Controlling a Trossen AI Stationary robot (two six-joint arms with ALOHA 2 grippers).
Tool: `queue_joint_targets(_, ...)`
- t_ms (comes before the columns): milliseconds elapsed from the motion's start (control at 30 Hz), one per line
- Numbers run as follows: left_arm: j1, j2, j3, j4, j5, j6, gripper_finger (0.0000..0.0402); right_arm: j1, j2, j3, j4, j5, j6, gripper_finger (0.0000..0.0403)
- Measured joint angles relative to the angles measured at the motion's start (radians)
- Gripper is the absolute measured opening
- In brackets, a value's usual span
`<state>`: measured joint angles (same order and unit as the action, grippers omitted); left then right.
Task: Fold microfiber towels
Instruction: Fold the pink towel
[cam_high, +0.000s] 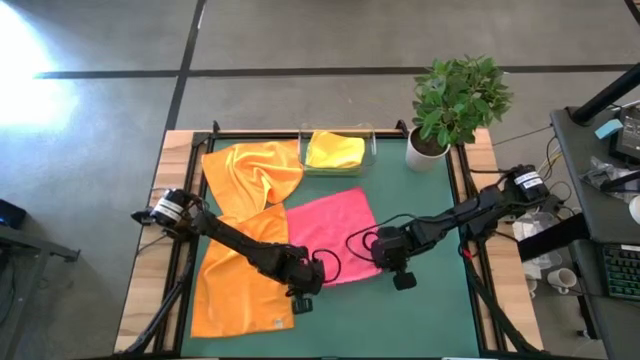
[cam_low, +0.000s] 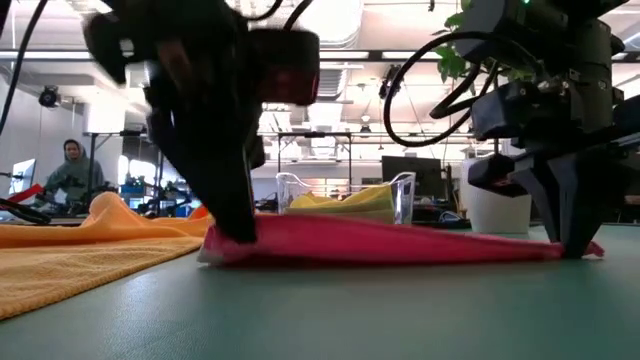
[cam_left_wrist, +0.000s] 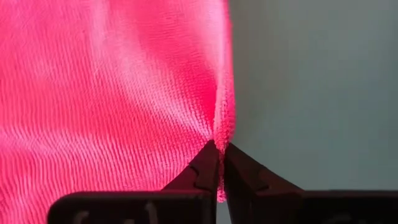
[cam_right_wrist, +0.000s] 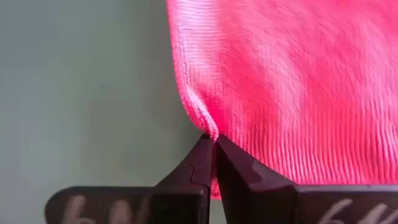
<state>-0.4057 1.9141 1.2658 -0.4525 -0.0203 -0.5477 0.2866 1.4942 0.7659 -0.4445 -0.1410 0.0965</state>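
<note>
The pink towel (cam_high: 332, 238) lies flat near the middle of the green table (cam_high: 430, 310), its far edge toward the clear tray (cam_high: 370, 150). The left claw (cam_high: 303, 292) is pressed together on the towel's near left corner; in the left wrist view its fingertips (cam_left_wrist: 211, 163) meet on a small bunched ridge of pink cloth. The right claw (cam_high: 398, 268) pinches the near right corner the same way, its fingertips (cam_right_wrist: 211, 158) closed on the hem. In the low view both claws stand down at table level, with the pink towel stretched low between them.

An orange towel (cam_high: 245, 285) lies flat to the left of the pink one, under the left arm, touching its edge. A second orange towel (cam_high: 250, 175), rumpled, sits behind it near the table's far left. A yellow towel (cam_high: 335, 150) rests folded inside the tray. A potted plant (cam_high: 452, 105) stands at the far right corner. A person (cam_low: 70, 170) sits in the room beyond
</note>
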Motion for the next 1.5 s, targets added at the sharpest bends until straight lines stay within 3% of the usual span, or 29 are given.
queue_joint_targets(367, -0.021, -0.044, 0.052, -0.002, 0.145, -0.079, 0.0000, 0.166, -0.161, 0.022, -0.020, 0.007, 0.446, 0.0008)
queue_joint_targets(767, -0.152, -0.047, 0.083, 0.036, 0.157, -0.306, 0.0000, 0.419, -0.066, 0.178, -0.014, 0.131, 0.815, 0.0008)
queue_joint_targets(933, -0.168, -0.047, 0.083, 0.009, 0.130, -0.312, 0.0000, 0.422, -0.003, 0.246, -0.047, 0.193, 0.844, 0.0008)
queue_joint_targets(1100, -0.139, -0.050, 0.082, -0.050, 0.036, -0.311, 0.0000, 0.379, 0.026, 0.279, -0.135, 0.222, 0.800, 0.0008)
queue_joint_targets(1500, -0.036, -0.050, 0.082, -0.221, -0.019, -0.294, 0.0000, 0.216, -0.020, 0.225, -0.214, 0.281, 0.637, 0.0008)
